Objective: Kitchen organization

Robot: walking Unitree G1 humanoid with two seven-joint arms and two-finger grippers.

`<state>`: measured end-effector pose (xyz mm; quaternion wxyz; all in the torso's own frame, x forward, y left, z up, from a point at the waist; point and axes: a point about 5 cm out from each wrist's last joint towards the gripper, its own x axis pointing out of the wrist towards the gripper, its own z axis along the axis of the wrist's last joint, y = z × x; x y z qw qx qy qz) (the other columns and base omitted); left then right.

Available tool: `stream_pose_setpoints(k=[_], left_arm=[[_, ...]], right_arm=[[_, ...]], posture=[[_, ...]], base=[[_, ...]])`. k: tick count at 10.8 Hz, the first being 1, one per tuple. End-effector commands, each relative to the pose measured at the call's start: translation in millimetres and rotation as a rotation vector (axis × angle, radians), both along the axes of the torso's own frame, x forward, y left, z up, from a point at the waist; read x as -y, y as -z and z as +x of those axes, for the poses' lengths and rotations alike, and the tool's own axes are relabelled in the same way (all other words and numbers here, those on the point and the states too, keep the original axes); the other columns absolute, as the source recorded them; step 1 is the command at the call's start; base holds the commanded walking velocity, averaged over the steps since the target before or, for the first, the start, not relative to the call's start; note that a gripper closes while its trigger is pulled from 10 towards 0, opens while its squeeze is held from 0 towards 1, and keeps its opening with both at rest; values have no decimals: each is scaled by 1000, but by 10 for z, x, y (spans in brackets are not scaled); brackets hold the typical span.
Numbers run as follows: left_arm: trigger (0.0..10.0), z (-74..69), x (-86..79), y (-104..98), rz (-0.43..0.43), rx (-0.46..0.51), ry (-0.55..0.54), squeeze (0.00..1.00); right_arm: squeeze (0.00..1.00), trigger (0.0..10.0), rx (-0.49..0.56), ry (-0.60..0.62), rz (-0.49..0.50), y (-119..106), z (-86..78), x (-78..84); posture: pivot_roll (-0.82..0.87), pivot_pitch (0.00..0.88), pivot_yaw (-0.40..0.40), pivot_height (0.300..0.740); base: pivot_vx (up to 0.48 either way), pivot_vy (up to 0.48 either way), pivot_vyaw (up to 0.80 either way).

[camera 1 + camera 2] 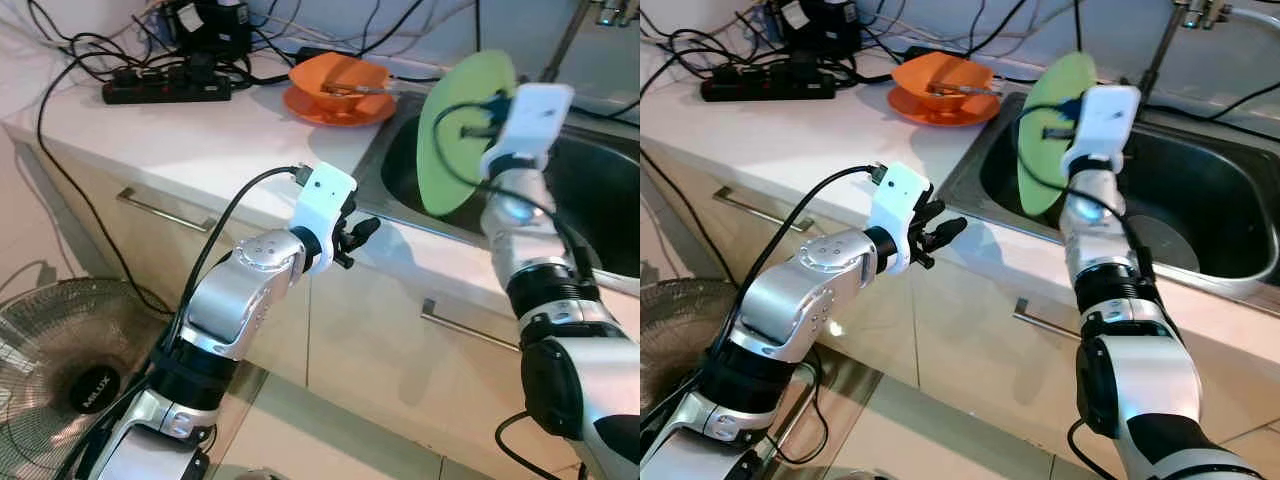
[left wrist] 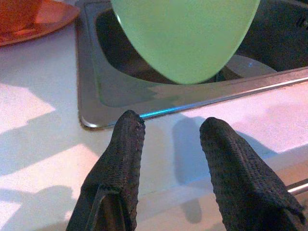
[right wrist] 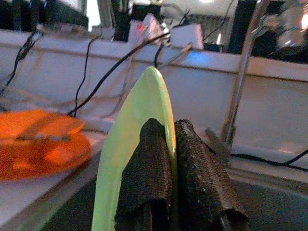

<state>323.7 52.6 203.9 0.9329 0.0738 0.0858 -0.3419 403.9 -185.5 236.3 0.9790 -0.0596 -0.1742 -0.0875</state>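
A light green plate (image 1: 455, 125) is held on edge above the steel sink (image 1: 600, 190), at its left side. My right gripper (image 3: 166, 132) is shut on the plate's rim (image 3: 159, 91), one finger on each face. My left gripper (image 2: 171, 139) hovers open over the white counter (image 1: 200, 140) just in front of the sink's near left corner, with nothing between its fingers (image 2: 122, 154). An orange bowl (image 1: 338, 78) with a utensil in it rests on an orange plate (image 1: 335, 108) on the counter left of the sink.
A black power strip (image 1: 165, 88) with tangled cables lies at the back left of the counter. A tap (image 1: 1195, 15) stands behind the sink. Cabinet drawers with metal handles (image 1: 165, 212) run below. A floor fan (image 1: 70, 370) stands at lower left.
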Motion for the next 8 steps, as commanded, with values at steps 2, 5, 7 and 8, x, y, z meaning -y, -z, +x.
stream_pose_setpoints(k=[2, 5, 7, 8], left_arm=[[10000, -46, 1, -12, 9, 4, 1, 0], [10000, -79, -3, -27, 9, 3, -4, 0], [10000, -100, -7, -22, 9, -6, -7, 0], [10000, -104, -6, -21, 9, -8, -8, 0]], right_arm=[[0, 10000, 20, -20, -56, -67, 32, -110], [0, 10000, -41, -48, -96, 42, 58, -216], [0, 10000, -118, -71, -108, 157, 74, -278], [0, 10000, -141, -73, -101, 192, 77, -288]], posture=[[163, 67, -17, 740], [169, 75, -20, 740], [177, 81, -19, 740], [178, 82, -18, 740]], base=[[0, 0, 0], [0, 0, 0], [0, 0, 0], [0, 0, 0]])
